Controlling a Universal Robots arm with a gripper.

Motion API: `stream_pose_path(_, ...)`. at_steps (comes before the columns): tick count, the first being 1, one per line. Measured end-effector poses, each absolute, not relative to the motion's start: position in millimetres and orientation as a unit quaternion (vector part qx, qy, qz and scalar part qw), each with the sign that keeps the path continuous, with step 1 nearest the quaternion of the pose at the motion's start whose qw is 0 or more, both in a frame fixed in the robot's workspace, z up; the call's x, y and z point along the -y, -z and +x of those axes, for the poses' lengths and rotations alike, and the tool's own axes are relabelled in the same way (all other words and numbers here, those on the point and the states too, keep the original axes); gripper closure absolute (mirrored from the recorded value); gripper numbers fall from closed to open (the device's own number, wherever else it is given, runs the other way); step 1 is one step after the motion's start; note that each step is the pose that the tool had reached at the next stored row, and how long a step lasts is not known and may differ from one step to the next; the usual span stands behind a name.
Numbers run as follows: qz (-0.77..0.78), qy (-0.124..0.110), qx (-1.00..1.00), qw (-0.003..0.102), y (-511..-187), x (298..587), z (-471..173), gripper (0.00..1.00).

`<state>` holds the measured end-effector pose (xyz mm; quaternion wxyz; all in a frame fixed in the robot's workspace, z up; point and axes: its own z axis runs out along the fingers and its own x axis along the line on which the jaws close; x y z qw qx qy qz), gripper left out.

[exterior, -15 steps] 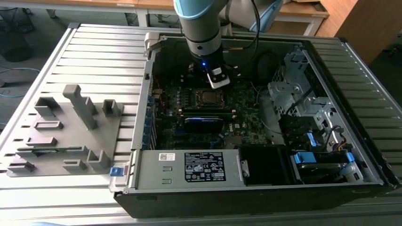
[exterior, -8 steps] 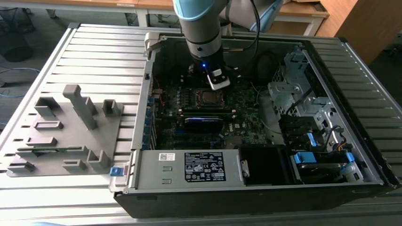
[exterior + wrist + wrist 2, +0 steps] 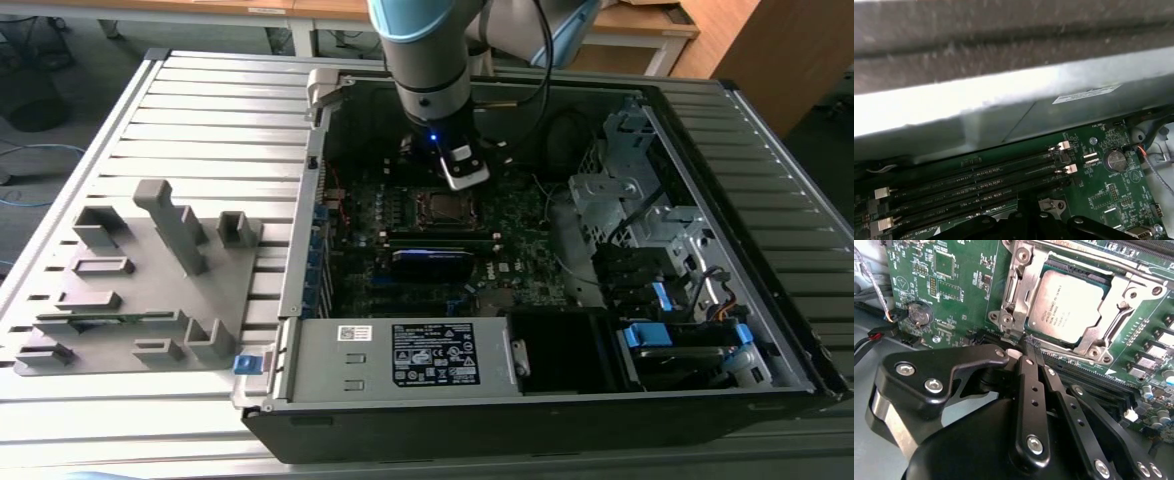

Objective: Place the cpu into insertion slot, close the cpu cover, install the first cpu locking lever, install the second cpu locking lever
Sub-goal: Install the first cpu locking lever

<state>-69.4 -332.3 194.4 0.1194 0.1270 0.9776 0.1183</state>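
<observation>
In the exterior view, the black gripper (image 3: 463, 180) is hanging inside the open black computer case (image 3: 747, 330), near the square black insertion slot (image 3: 438, 207). A white printed label (image 3: 434, 355) is lying on the power-supply box.

In the second wrist view, the gripper is clenched with its tips together, touching the edge of the thin silvery cpu cover (image 3: 1016, 287). The cover is lying flat around the dull silver cpu (image 3: 1069, 305).

In the first wrist view, long black memory slots (image 3: 979, 175) are running near a round coin battery (image 3: 1115, 160).

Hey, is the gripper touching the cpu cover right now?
Cannot tell. In the second wrist view the gripper ends at the edge of the cpu cover, no gap showing, but it could be hovering above.
</observation>
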Motion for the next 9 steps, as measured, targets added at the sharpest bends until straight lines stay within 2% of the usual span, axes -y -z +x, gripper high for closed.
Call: stream_pose_path(9,0.127,-0.118,-0.978,0.119,-200.6,332.3,-69.4,0.89)
